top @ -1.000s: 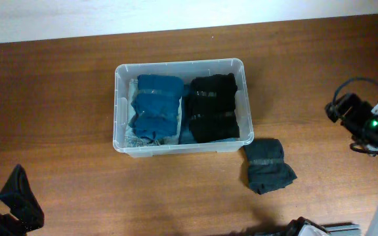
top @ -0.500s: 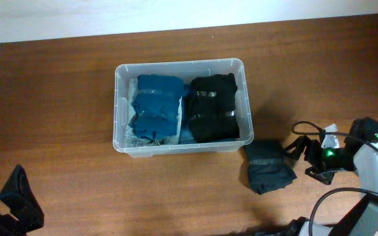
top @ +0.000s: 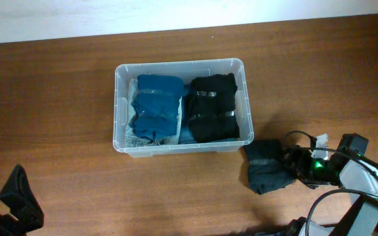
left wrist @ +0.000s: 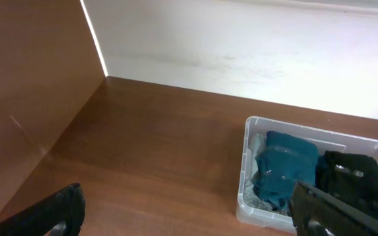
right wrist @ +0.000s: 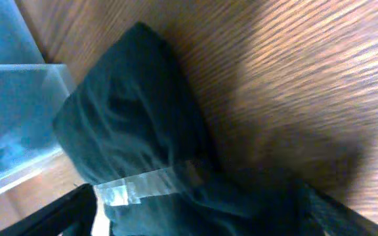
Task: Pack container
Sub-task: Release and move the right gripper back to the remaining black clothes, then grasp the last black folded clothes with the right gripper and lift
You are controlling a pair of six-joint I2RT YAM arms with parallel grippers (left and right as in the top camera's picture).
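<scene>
The container (top: 179, 63) sits open side up, a little behind the middle of the table (top: 58, 98), its long axis running left to right along the table's far edge; in the left wrist view it lies at the right (left wrist: 249, 164), well apart from that arm. Inside, blue clothes (top: 156, 108) fill the left half and black clothes (top: 212, 108) the right, side by side and touching, with some pale cloth showing under the blue. A dark bundle (top: 266, 167) with a clear band round it lies on the table just beside the container's near right corner; the clear wall of that corner (right wrist: 18, 131) stands between the bundle (right wrist: 130, 131) and the inside. The right gripper (top: 294, 165) is low at the bundle's right edge; its fingers (right wrist: 58, 213) are spread wide at the bottom corners of the wrist view, with the bundle between them and not pinched. The left gripper (top: 20, 200) is at the near left corner of the table, far from everything; its fingers (left wrist: 61, 210) are spread wide and hold nothing.
</scene>
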